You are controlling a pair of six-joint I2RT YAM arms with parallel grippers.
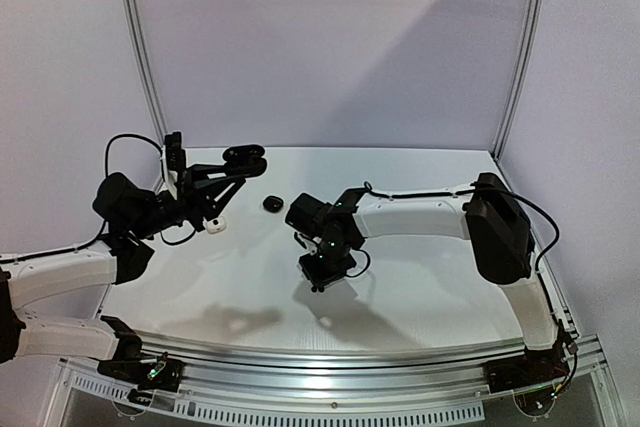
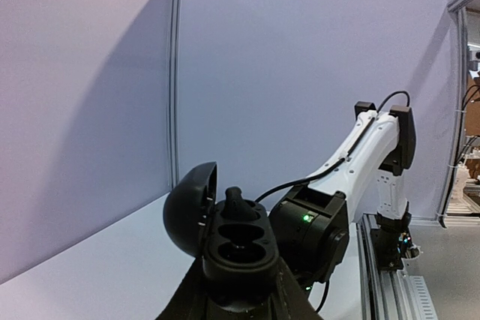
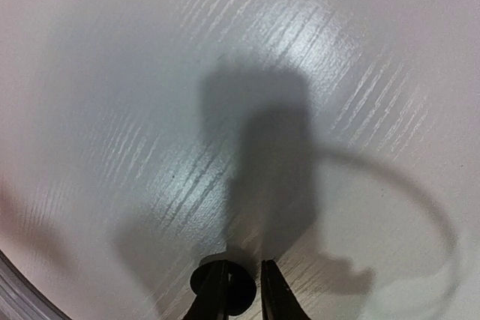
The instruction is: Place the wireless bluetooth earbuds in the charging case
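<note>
Since the right claw [image 3: 244, 273] is empty, with its very tips at a small glossy black earbud [image 3: 241, 299], fingers nearly together and pointing down over the pale grained table [image 3: 322, 73], the step in hand looks like picking up that bud for the case. The open black oval plastic charging case [image 2: 240, 252] is clamped between the fingers of the left claw [image 2: 241, 301] and held up off the table. Its domed hinged lid [image 2: 189, 211] is swung back to that claw's left. The well farther from the left claw holds a seated black earbud [image 2: 233, 201] with its stem standing up. The empty well [image 2: 240, 236] nearer the claw is the likely target.

The right claw hangs well apart from the case and lower than it, so once it has the bud it should rise first, then come in above the empty well, clear of the lid and the seated bud. A shallow grip could let the bud pivot. Which way it is turned cannot be told from the wrist view, so its stem should be checked against the socket before lowering. The right claw should let go only once the bud sits flush, with the left claw holding the case level.

A small black rounded piece [image 1: 272, 204] lies on the table between the claws, and a small white piece [image 1: 215, 225] sits just below the left one.
</note>
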